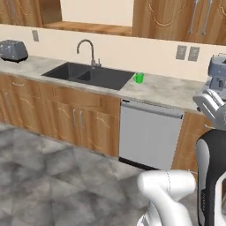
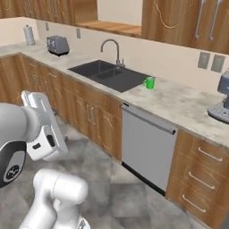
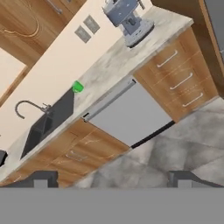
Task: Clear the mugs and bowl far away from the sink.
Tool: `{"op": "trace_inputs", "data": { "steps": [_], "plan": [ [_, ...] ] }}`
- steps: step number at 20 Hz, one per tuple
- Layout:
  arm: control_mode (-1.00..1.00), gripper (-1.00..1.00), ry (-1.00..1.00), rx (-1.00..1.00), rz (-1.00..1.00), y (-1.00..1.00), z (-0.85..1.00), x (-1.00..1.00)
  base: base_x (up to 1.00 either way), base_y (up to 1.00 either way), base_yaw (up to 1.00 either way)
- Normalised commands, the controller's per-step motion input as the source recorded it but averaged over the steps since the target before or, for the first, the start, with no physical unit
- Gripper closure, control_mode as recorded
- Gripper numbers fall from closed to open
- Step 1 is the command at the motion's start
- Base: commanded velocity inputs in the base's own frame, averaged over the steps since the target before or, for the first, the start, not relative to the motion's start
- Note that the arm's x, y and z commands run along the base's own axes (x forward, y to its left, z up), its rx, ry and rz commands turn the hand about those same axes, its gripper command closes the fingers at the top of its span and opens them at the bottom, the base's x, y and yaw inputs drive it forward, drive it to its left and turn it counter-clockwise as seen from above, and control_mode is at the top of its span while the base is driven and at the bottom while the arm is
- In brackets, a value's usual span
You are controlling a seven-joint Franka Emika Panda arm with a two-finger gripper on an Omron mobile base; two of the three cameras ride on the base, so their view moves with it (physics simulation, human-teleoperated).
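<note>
One green mug (image 1: 139, 78) by the sink (image 1: 89, 75)
It stands on the surface (image 1: 167, 90) just right of the basin; the claw (image 3: 113, 179) is released, empty.

**Even, soft rendered light; slight blur**

The kitchen is lit brightly and evenly, with no single source to be made out. Faint shading is seen inside the sink (image 1: 90, 76). No glare is shown. Edges are slightly softened throughout, without edge distortion.
</note>
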Motion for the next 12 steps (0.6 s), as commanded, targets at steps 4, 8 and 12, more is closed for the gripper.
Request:
{"op": "trace_inputs", "data": {
  "steps": [4,8,12],
  "plan": [
    [1.0,-1.0,0.0,0.0,0.0,0.0,0.0,0.0,0.91,1.0,-0.37],
    [1.0,-1.0,0.0,0.0,0.0,0.0,0.0,0.0,0.91,1.0,-0.37],
    [1.0,-1.0,0.0,0.0,0.0,0.0,0.0,0.0,0.93,1.0,-0.38]
  ]
}}
